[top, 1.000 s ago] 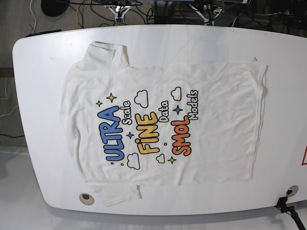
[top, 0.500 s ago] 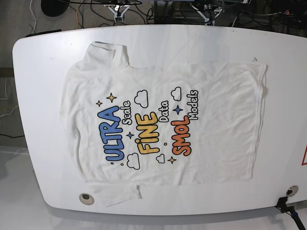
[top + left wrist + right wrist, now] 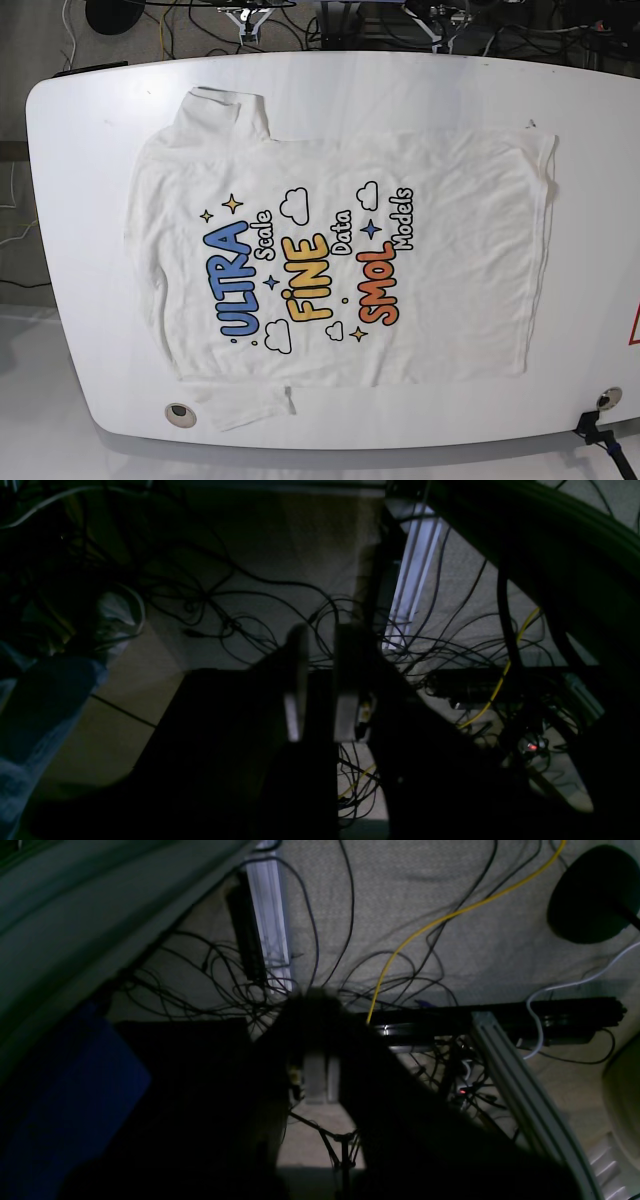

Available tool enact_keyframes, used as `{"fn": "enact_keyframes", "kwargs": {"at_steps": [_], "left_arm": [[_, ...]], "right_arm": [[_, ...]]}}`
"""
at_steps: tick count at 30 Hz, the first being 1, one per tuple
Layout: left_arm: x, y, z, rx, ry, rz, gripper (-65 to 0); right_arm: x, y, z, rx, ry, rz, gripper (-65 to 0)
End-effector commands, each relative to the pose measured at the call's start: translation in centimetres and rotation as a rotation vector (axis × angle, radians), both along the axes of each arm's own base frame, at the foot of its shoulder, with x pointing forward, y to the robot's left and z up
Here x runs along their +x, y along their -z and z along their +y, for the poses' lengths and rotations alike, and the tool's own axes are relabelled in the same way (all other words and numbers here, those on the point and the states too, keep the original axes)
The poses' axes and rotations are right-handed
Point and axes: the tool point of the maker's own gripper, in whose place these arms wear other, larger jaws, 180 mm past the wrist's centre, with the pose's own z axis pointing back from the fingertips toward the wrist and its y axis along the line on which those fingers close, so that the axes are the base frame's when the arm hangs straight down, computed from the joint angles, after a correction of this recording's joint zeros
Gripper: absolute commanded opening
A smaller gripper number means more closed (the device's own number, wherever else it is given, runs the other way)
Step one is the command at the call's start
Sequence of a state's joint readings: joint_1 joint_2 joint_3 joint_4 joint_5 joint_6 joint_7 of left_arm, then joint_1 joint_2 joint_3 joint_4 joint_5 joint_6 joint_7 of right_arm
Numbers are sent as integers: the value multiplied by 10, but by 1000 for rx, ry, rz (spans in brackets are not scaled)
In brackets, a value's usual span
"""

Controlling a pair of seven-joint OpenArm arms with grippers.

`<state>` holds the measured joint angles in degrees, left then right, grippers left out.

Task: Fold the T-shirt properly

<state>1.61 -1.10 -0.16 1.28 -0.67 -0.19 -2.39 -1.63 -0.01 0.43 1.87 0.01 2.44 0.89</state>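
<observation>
T-shirt [image 3: 340,265] spread flat, print up, filling centre of white table [image 3: 80,120], ready for first fold. Left gripper [image 3: 317,682] slightly parted, right gripper [image 3: 320,1080] closed, both empty, parked off table over cables.

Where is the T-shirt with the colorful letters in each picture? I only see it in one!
Base view: the T-shirt lies flat across the middle of the white table, print facing up.
Left wrist view: not in it; only dark floor and cables below the left gripper.
Right wrist view: not in it; floor and cables below the right gripper.
Shared landmark: a yellow cable on the floor shows in both wrist views.
</observation>
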Motion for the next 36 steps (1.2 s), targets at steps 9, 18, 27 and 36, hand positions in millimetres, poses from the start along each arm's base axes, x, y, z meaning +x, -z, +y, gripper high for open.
{"fn": "enact_keyframes", "kwargs": {"at_steps": [9,18,27,36], "left_arm": [[0,0,-2,-3,-3,1,-585],[-4,0,2,2,-4,10,-587],[-2,0,4,5,-4,-1,-586],[-1,0,4,1,-8,-20,-585]], "right_arm": [[1,0,-1,-3,-7,-1,-650],[-5,0,-2,-2,-8,9,-650],[-4,0,-2,-2,-5,7,-650],[0,0,-3,5,-1,-3,-650]]}}
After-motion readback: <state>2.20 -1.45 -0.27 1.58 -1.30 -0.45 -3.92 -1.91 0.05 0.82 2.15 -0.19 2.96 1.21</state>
